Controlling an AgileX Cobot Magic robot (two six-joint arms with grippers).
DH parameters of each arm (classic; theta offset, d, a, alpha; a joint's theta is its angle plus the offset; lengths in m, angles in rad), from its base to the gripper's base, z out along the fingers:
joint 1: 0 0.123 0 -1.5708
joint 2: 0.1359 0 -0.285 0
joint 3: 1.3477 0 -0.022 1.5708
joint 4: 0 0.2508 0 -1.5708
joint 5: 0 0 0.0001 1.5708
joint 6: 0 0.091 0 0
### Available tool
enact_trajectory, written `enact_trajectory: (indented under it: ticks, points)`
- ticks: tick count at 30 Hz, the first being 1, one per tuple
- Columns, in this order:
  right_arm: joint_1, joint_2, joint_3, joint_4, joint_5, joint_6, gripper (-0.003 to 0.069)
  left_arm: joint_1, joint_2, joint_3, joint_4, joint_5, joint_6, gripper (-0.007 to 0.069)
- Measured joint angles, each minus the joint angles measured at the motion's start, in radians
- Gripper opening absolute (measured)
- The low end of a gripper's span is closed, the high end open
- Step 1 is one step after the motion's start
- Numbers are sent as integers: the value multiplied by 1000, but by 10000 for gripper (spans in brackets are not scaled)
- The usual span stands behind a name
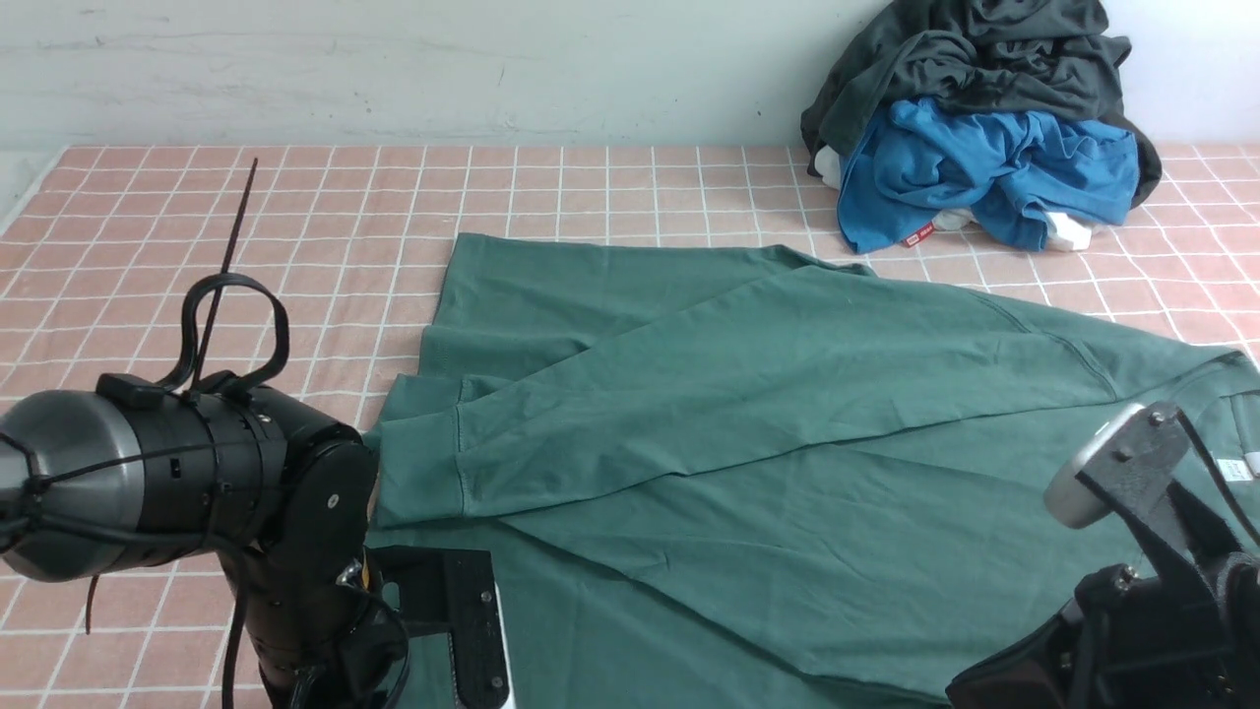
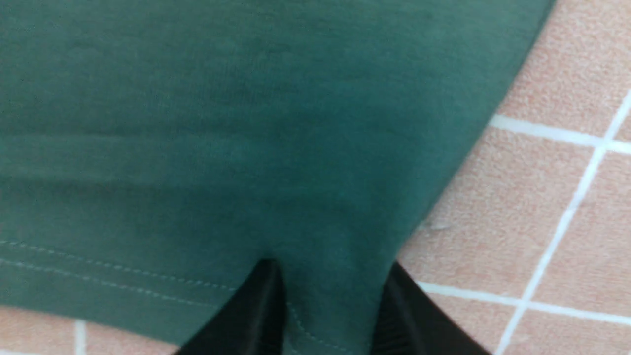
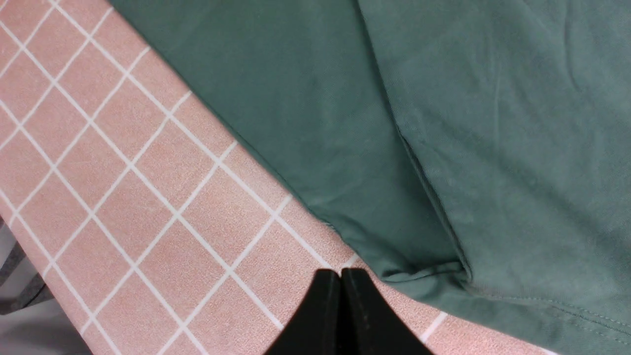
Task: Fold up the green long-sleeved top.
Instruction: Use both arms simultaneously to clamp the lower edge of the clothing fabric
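top (image 1: 748,414): spread flat on the tiled table (image 1: 295,217), filling the centre and lower right of the front view, one sleeve laid across the body toward the left
left gripper (image 2: 331,268): lower left, fingers astride the hem; can't tell whether they pinch it
right gripper (image 3: 341,272): lower right, clenched on nothing, over bare tile just beside the top's edge
pile: blue garment (image 1: 984,172) under a dark garment (image 1: 984,59), upper right, apart from the top

Green long-sleeved top (image 1: 787,423): 1 pc, dark green knit, plain. Laid flat, spread from mid-left to right edge of front-view frame, reaching bottom edge. Sleeve (image 1: 748,384) folded diag. across body; cuff (image 1: 418,478) at mid-left. White neck label (image 1: 1230,470) at far right. Twin-stitched hem (image 2: 123,278) in left wrist view. Few creases.
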Motion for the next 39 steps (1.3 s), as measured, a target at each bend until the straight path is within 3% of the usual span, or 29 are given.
enact_trajectory:
  ticks: [3, 5, 13, 17, 21, 25, 29, 31, 36, 39]
  points:
    - [0, 0, 0, 0, 20, 0, -10, 0, -29, 5, 10, -2, -24, 52]
    - [0, -1, -1, 6, 43, 0, -10, 0, -68, 6, 11, 4, -36, 18]
    - [0, -111, -75, -35, 74, -52, -10, 3, -337, 7, 37, 79, -85, 6]
    - [0, -175, -121, -170, 52, -70, -4, 38, -420, 11, 37, 133, -122, 6]
    - [0, -160, -123, -298, 56, -19, 59, 88, -450, 13, 35, 176, -187, 6]
    - [1, -102, -104, -438, 68, 9, 172, 108, -451, 16, 15, 181, -235, 6]
    - [1, 25, -66, -687, 2, 43, 379, 108, -452, 19, -18, 174, -248, 6]
    - [1, 72, -60, -766, -37, 49, 414, 108, -452, 19, -25, 173, -248, 6]
    - [1, 193, -59, -916, -131, 74, 416, 110, -452, 19, -42, 162, -248, 6]
    - [1, 271, -59, -976, -179, 93, 372, 110, -452, 19, -52, 160, -248, 6]
